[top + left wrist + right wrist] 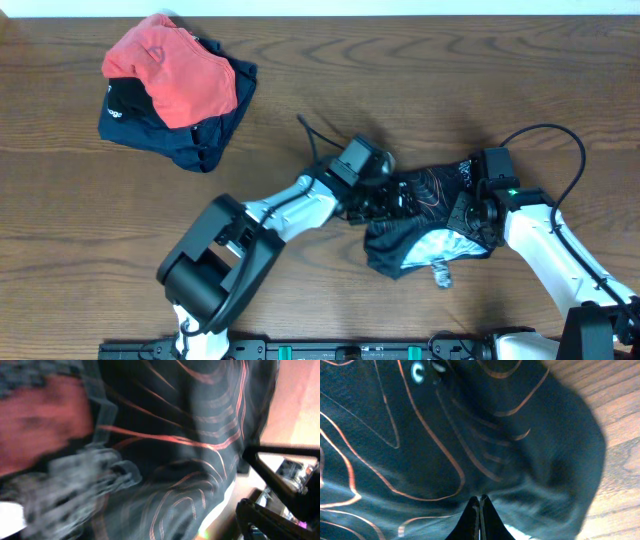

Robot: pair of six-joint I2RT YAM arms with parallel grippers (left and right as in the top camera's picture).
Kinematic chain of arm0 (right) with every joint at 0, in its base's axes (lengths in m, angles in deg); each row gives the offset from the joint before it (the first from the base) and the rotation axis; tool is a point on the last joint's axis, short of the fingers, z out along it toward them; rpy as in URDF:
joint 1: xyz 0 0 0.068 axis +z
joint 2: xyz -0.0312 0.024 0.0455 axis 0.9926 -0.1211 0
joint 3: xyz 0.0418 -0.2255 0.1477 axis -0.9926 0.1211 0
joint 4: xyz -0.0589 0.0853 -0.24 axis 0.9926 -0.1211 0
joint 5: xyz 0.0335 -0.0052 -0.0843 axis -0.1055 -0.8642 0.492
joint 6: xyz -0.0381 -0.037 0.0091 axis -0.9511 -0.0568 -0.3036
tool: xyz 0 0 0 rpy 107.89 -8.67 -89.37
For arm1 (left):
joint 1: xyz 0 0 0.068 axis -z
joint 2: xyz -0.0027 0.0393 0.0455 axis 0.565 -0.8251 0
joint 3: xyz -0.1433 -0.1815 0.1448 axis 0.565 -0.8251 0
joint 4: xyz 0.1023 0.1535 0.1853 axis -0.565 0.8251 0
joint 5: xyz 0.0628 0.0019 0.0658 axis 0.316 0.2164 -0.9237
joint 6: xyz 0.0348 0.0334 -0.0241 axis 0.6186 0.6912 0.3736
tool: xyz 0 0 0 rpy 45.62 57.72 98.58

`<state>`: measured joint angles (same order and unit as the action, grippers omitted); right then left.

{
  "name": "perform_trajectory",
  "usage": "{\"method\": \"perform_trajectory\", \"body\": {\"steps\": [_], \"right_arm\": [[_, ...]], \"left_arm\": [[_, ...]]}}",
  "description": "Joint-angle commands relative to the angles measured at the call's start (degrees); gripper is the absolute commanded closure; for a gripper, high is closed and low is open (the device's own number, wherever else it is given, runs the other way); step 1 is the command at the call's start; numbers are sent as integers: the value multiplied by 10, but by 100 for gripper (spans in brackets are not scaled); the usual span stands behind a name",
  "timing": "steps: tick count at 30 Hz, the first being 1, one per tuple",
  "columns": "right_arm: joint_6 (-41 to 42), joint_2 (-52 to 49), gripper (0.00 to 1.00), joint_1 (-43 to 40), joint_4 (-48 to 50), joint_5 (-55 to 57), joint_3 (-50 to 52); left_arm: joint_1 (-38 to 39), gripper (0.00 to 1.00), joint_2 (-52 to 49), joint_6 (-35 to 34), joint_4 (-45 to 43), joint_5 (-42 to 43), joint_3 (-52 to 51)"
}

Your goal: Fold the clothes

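Right gripper sits closest in its wrist view, jaws pressed fully together, pinching a fold of black sports jersey with thin orange contour lines. Overhead: jersey bunched in a heap on brown wooden surface, about 4 o'clock from centre, pale inner side showing at its 6 o'clock edge. Right gripper at heap's 3 o'clock edge. Left gripper at heap's 9 o'clock edge, jaws spread wide, down in the cloth; no hold visible. Left wrist view blurred, jersey fills it. Coral-red crumpled garment lies on top of navy crumpled garment at 10 o'clock, well apart from jersey.
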<state>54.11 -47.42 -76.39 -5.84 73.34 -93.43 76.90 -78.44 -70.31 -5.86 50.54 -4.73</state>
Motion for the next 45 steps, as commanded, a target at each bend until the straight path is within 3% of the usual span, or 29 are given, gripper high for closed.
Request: {"method": "perform_trajectory", "body": {"steps": [1, 3, 8, 12, 14, 17, 23, 27, 29, 32, 36, 42, 45], "right_arm": [[-9, 4, 99, -2, 0, 10, 0], [-9, 4, 99, -2, -1, 9, 0], [-9, 5, 99, -2, -5, 9, 0], [-9, 5, 99, -2, -12, 8, 0], [-9, 5, 99, -3, -16, 8, 0], [-10, 6, 99, -3, -24, 8, 0], [-14, 8, 99, -2, -18, -8, 0], [-130, 24, 99, -2, 31, -124, 0], [-179, 30, 99, -2, 51, -195, 0], [-185, 26, 99, -2, 61, -233, 1], [-185, 9, 99, 2, 96, -233, 8], [-184, -59, 99, 13, 155, -231, 26], [-160, -94, 99, 12, 168, -225, 27]], "left_arm": [[39, 12, -56, -27, 16, -29, -36], [49, 22, -56, -33, 11, -43, -36], [43, 58, -56, -29, 7, -46, -36], [35, 74, -56, -23, -4, -44, -36], [25, 93, -53, -3, -11, -25, -35], [-4, 94, -38, 35, -9, 19, -33], [-67, 94, -7, 69, 0, 24, -33], [-80, 94, -7, 89, 22, 23, -33], [-80, 94, -7, 100, 30, 18, -33], [-81, 90, -7, 102, 39, 14, -33], [-81, 74, -7, 104, 51, 14, -33], [-81, 19, -7, 103, 94, -5, -33], [-81, 7, -7, 103, 148, -25, -33]]}}
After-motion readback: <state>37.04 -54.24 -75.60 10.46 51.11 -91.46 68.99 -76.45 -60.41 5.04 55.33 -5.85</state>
